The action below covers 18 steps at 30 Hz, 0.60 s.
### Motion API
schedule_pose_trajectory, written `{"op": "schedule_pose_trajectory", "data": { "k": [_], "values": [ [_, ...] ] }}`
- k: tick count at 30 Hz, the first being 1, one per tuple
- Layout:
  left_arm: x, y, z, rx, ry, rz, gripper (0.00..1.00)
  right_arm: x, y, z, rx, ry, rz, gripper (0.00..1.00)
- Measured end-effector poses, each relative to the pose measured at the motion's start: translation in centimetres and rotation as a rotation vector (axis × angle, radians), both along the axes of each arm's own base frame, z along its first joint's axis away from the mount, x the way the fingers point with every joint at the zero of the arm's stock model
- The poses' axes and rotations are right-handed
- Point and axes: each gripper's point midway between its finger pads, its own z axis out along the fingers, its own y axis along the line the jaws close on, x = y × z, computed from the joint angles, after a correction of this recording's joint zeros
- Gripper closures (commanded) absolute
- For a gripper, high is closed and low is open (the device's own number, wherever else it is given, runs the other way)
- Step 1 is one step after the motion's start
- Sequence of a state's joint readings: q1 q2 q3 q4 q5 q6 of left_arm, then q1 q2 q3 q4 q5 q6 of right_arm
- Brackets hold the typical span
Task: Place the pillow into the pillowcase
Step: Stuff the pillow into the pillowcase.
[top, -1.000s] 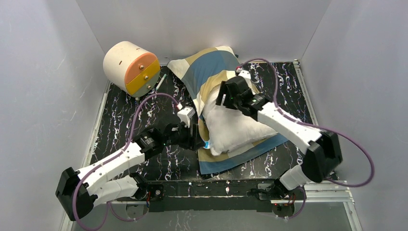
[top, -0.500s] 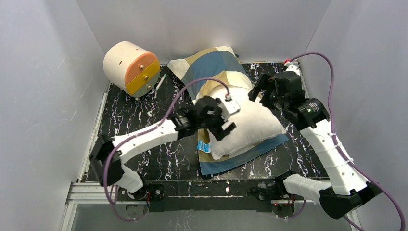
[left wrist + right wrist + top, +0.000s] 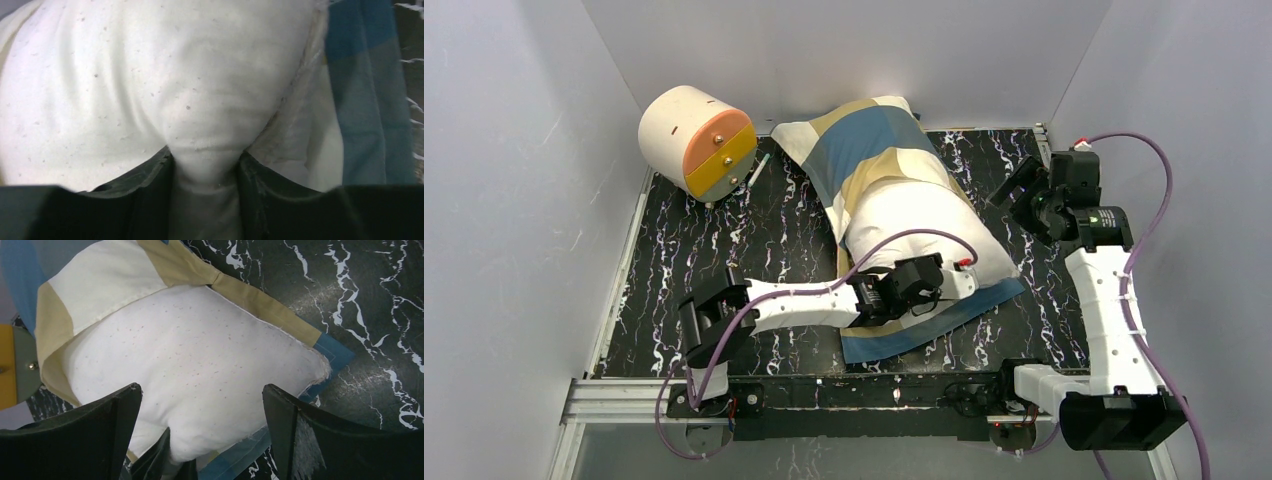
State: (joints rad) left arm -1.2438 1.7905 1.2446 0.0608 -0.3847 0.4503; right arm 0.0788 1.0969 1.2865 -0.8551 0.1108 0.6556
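Pinching bump of pillow (image 3: 150,75) w/ L gripper (image 3: 205,167). Spread wide, holding nothing, at R gripper (image 3: 1027,190). Poking half out of pillowcase (image 3: 864,140).

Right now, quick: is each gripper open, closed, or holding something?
Left gripper: closed, pinching a fold of the pillow.
Right gripper: wide open, holding nothing.

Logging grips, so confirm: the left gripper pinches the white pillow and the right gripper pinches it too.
Wrong about the right gripper: it is open, clear of the pillow, as the right wrist view shows. The left gripper does pinch the pillow.
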Motion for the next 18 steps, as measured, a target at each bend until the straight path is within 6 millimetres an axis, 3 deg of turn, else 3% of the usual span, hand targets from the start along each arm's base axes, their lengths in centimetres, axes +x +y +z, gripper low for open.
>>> {"op": "schedule_pose_trajectory", "data": {
  "k": [2,3,6,11,15,18],
  "values": [
    [1.1,0.2,0.4,0.001,-0.051,0.050,0.98,0.0,0.0,0.3,0.036,-0.010,0.005,0.02],
    [1.7,0.1,0.9,-0.008,-0.061,0.071,1.00,0.0,0.5,0.6,0.057,-0.019,0.025,0.02],
    [3.7,-0.6,3.3,-0.079,-0.034,0.139,1.00,-0.5,2.0,1.2,0.117,-0.059,0.091,0.04],
    [9.9,0.3,9.3,-0.334,0.031,0.318,1.00,-2.8,3.3,2.7,0.177,-0.120,0.155,0.08],
    [14.5,2.0,13.0,-0.515,0.139,0.453,1.00,-4.2,4.7,3.4,0.249,-0.160,0.208,0.17],
    [17.8,2.8,15.9,-0.654,0.207,0.529,1.00,-5.2,5.9,1.6,0.332,-0.136,0.231,0.32]
  ]
}}
